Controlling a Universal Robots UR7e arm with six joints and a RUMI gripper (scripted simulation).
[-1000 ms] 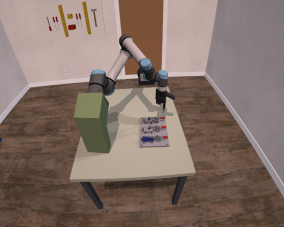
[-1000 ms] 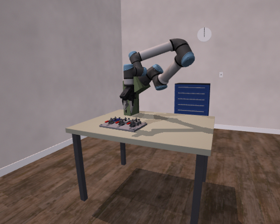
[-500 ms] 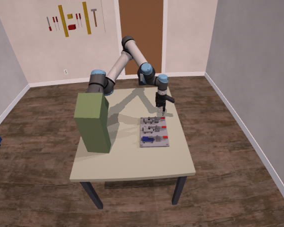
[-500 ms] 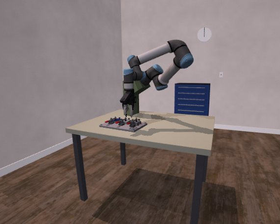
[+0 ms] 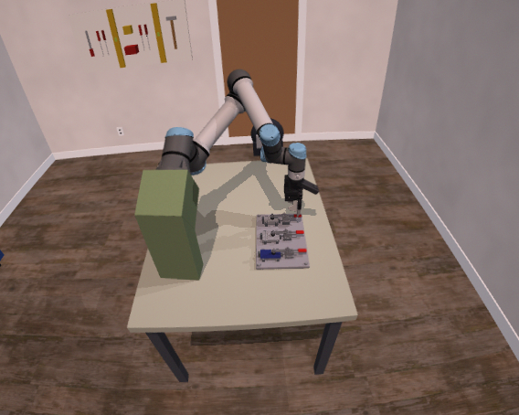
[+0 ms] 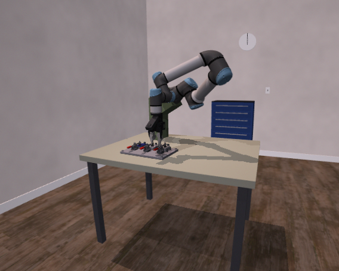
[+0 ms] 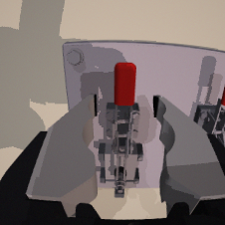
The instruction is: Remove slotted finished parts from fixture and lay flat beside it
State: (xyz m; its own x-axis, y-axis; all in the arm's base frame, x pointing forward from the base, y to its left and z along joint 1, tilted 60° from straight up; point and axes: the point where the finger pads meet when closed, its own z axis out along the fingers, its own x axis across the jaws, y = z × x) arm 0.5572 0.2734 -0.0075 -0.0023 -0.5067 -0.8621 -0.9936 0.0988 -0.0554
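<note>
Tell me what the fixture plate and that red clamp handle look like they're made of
The fixture plate looks like metal: flat pale grey, matte, with a hex bolt head at one corner. The red clamp handle looks like a plastic or rubber sleeve, with its saturated colour and rounded end, on a grey metal-looking toggle clamp. Neither is certain.

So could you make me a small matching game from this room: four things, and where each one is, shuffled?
1 blue blank
2 gripper
3 green box
4 blue cabinet

A on the floor
B open, straddling a red clamp handle
C clamped in the fixture
D standing on the table

Pairs: 1-C, 2-B, 3-D, 4-A
</note>
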